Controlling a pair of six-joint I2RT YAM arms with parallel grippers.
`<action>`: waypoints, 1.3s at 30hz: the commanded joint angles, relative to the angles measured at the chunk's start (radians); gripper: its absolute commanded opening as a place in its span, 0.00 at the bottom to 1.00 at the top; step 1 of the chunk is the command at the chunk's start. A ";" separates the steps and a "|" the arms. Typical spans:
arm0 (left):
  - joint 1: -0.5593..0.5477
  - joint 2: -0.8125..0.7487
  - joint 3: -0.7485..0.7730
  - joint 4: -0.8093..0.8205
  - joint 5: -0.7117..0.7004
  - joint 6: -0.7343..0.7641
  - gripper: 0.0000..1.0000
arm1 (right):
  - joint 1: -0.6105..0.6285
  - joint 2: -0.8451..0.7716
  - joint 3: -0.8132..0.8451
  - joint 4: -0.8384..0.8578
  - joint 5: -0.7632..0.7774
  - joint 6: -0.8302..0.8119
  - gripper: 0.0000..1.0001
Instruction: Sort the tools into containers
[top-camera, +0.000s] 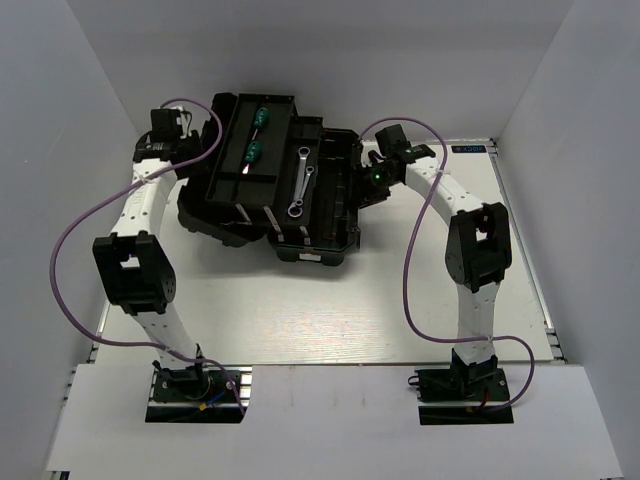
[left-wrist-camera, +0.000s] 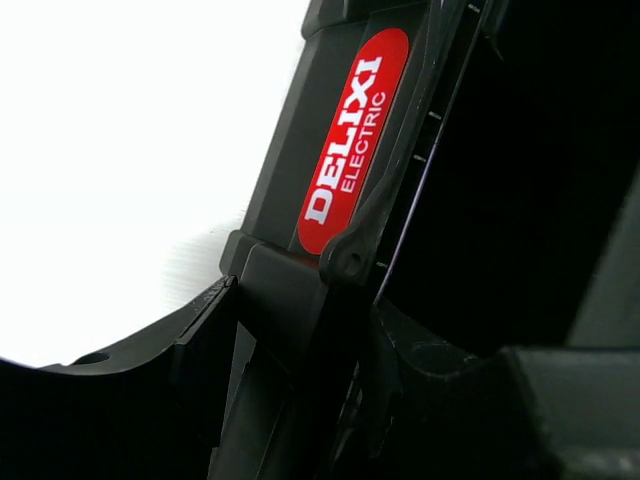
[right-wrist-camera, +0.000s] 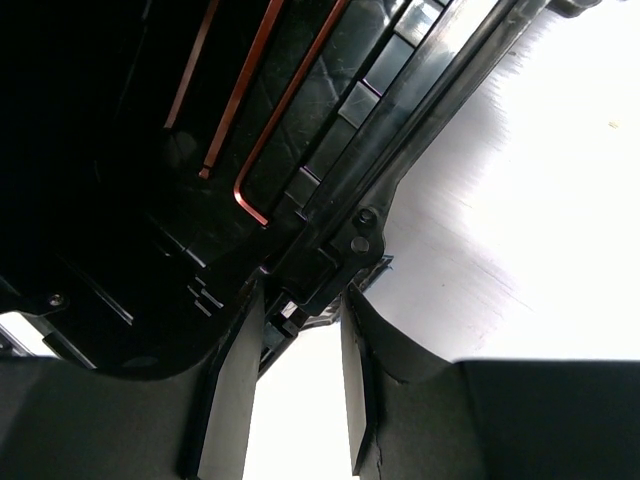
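The big black plastic toolbox (top-camera: 310, 250) lies on the table (top-camera: 300, 320) between both arms, with the silver wrenches (top-camera: 303, 180) and the green-handled screwdrivers (top-camera: 257, 135) inside its compartments. The right gripper (right-wrist-camera: 292, 335) is clamped on its right rim. The left gripper (top-camera: 193, 140) straddles the red-labelled lid handle (left-wrist-camera: 345, 150); I cannot tell whether it grips.

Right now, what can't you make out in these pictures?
Left gripper: top view, jaws masked by its wrist; left wrist view, black against the black toolbox.
Right gripper: right wrist view, contact with the toolbox rim unclear.
Hex keys: right wrist view, upper ends cut by the top edge; top view, lost in shadow.
Toolbox interior: left wrist view, all dark.
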 joint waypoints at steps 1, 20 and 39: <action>-0.132 -0.154 0.141 0.087 0.144 -0.087 0.00 | 0.050 0.054 0.004 -0.080 -0.036 -0.047 0.00; -0.605 0.109 0.402 -0.035 -0.213 -0.076 0.00 | 0.125 0.038 0.004 -0.078 -0.035 0.002 0.00; -0.821 0.317 0.533 -0.044 -0.244 -0.128 0.00 | 0.119 0.000 -0.034 -0.063 -0.076 0.043 0.00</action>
